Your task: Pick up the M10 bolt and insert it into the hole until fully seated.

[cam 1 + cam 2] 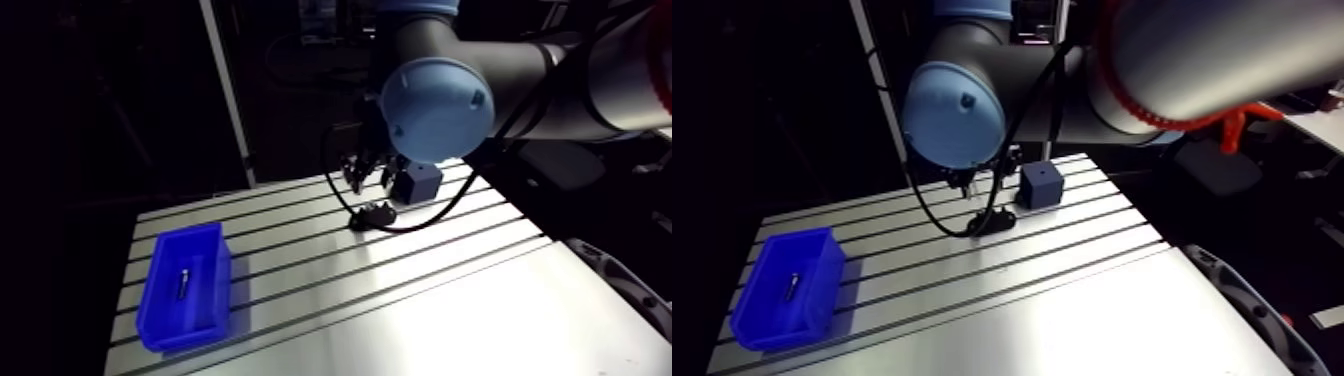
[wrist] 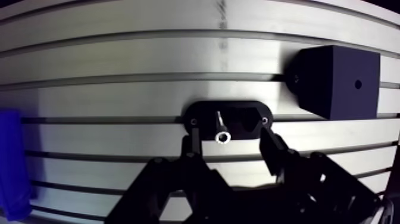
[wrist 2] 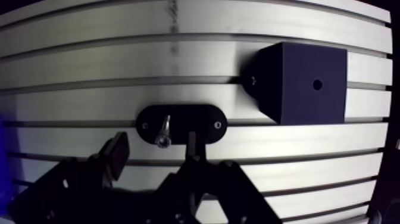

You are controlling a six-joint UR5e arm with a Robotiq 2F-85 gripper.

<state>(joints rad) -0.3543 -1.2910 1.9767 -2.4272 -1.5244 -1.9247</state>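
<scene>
Blue bin [image 1: 180,328], navy block [image 1: 1040,185], silver slotted table [image 1: 450,300]

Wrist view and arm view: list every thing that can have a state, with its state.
Pincer: open, holding nothing.
Bolt: standing in the black holder, not gripped.
Block: hole empty.
Blue bin: holds one small metal part.

Tiny obj [image 1: 183,283] in bin [image 1: 190,335], maybe screw
</scene>
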